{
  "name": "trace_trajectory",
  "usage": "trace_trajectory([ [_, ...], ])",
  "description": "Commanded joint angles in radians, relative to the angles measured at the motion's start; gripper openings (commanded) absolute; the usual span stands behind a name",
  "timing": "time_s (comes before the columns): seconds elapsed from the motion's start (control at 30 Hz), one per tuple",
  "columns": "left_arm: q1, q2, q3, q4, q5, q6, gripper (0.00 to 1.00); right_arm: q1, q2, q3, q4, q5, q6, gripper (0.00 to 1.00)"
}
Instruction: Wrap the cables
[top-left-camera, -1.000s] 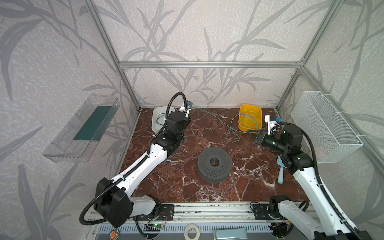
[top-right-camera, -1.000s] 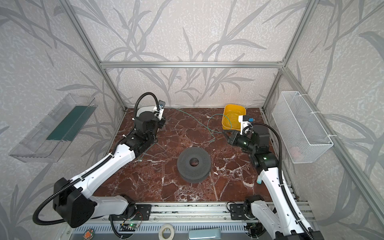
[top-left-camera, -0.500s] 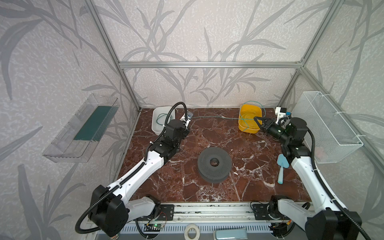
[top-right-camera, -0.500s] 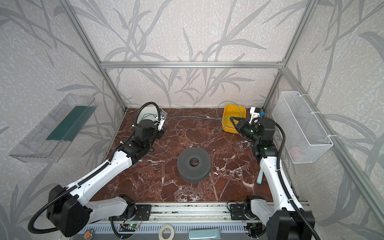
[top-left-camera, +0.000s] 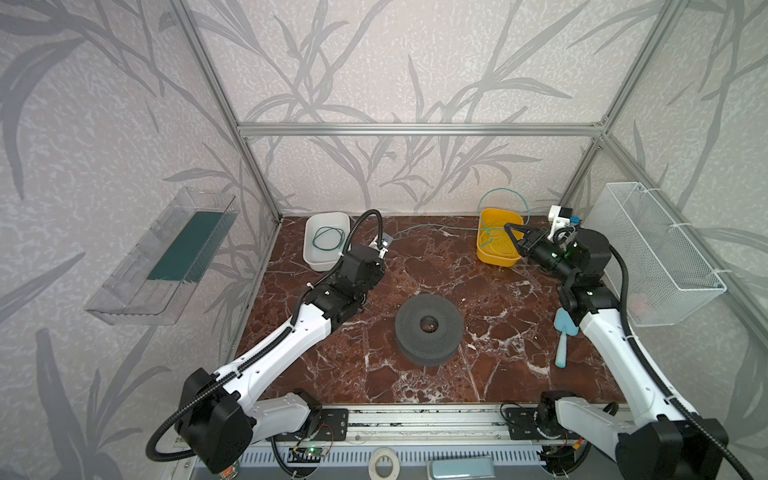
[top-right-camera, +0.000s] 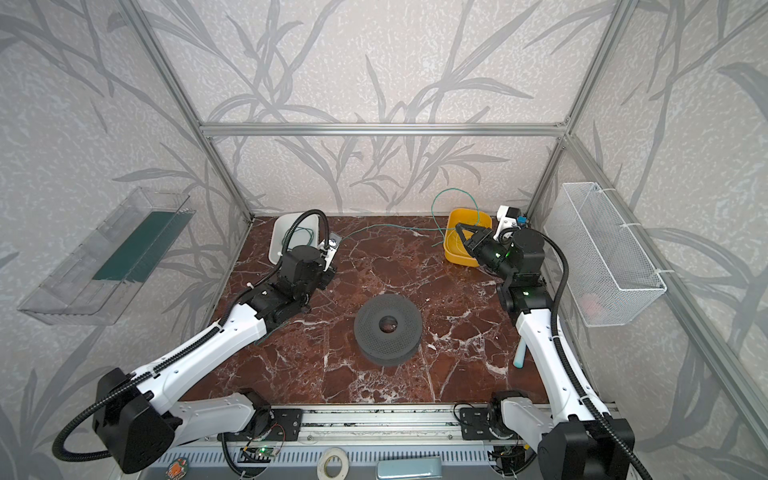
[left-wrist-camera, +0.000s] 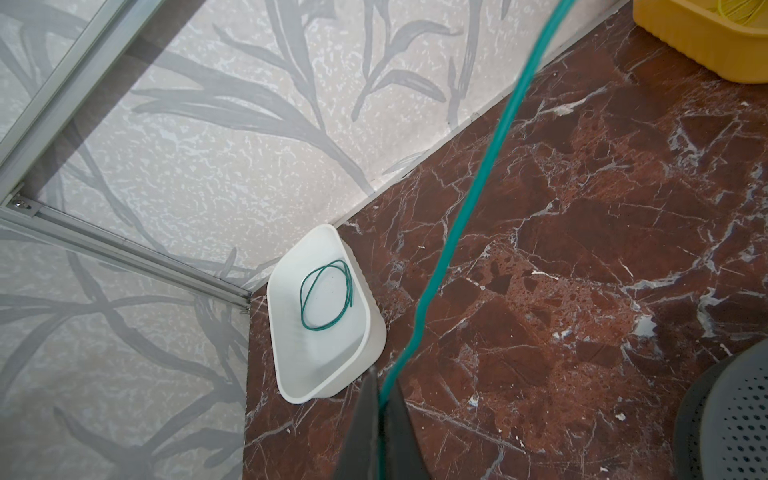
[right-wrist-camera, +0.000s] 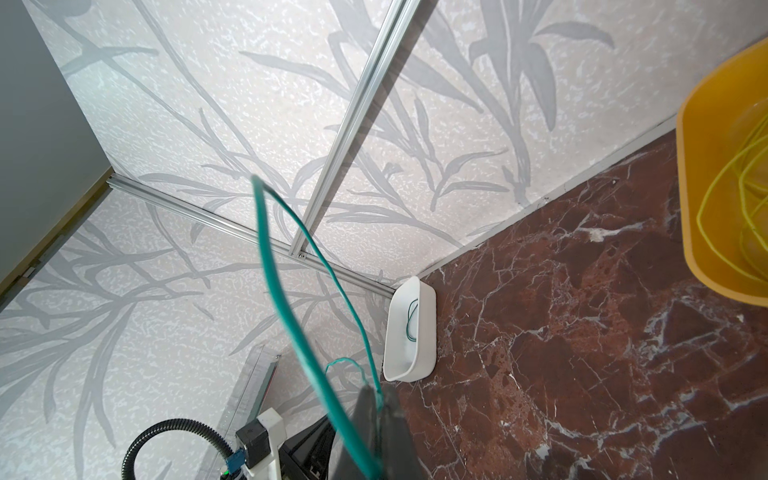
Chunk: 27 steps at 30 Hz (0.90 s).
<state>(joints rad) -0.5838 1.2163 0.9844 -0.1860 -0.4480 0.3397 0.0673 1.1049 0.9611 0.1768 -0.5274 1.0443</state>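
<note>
A thin green cable (top-left-camera: 436, 226) stretches above the marble floor between my two grippers, and a loop of it stands over the yellow bin (top-left-camera: 496, 258). My left gripper (left-wrist-camera: 380, 386) is shut on the cable (left-wrist-camera: 478, 178) beside the white bin (left-wrist-camera: 374, 332). My right gripper (right-wrist-camera: 378, 392) is shut on the other stretch of the cable (right-wrist-camera: 286, 311), and its fingers (top-left-camera: 510, 227) hang over the yellow bin. A second green cable (left-wrist-camera: 326, 295) lies coiled in the white bin (top-left-camera: 321, 264). In the top views the left fingertips are hidden behind the wrist.
A dark grey perforated disc (top-left-camera: 429, 328) lies mid-floor. A light blue scoop (top-left-camera: 564, 336) lies by the right arm. Thin yellow wires (right-wrist-camera: 727, 187) fill the yellow bin. A wire basket (top-left-camera: 656, 249) hangs on the right wall and a clear shelf (top-left-camera: 166, 257) on the left.
My right gripper has moved slightly back from the front edge of the yellow bin, pulling the cable nearly straight and raising a loop. My left gripper has drawn back slightly from the rear wall.
</note>
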Motion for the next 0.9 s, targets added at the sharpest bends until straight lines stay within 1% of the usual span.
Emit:
trace_trajectory([
  [0.0,-0.006,-0.017,-0.002,-0.036,-0.06,0.015,0.11,0.04,0.031,0.052,0.033,0.041,-0.038,0.0],
  [0.07,-0.005,-0.026,0.02,-0.063,-0.062,0.037,0.27,0.052,0.042,0.049,0.033,0.047,-0.035,0.0],
  [0.1,-0.006,-0.033,0.04,-0.082,-0.057,0.054,0.38,0.056,0.048,0.044,0.047,0.043,-0.024,0.0],
  [0.13,-0.006,-0.04,0.059,-0.1,-0.056,0.077,0.46,0.061,0.055,0.04,0.06,0.036,-0.015,0.0],
  [0.23,-0.007,-0.063,0.142,-0.15,-0.064,0.12,0.64,0.084,0.072,0.04,0.074,0.018,-0.003,0.0],
  [0.3,-0.01,-0.069,0.206,-0.176,-0.071,0.134,0.73,0.104,0.082,0.043,0.071,0.02,-0.01,0.0],
  [0.37,-0.016,-0.064,0.271,-0.211,-0.055,0.146,0.76,0.112,0.092,0.044,0.07,0.025,-0.011,0.0],
  [0.47,-0.05,-0.034,0.359,-0.253,-0.056,0.183,0.77,0.117,0.113,0.053,0.075,0.024,-0.004,0.0],
  [0.57,-0.115,0.026,0.439,-0.27,-0.088,0.253,0.78,0.121,0.132,0.057,0.101,0.018,0.017,0.0],
  [0.77,-0.253,0.21,0.631,-0.253,-0.119,0.381,0.78,0.149,0.142,0.093,0.091,0.032,0.018,0.0],
  [0.87,-0.262,0.235,0.716,-0.302,-0.038,0.367,0.79,0.15,0.138,0.105,0.059,0.053,-0.005,0.0],
])
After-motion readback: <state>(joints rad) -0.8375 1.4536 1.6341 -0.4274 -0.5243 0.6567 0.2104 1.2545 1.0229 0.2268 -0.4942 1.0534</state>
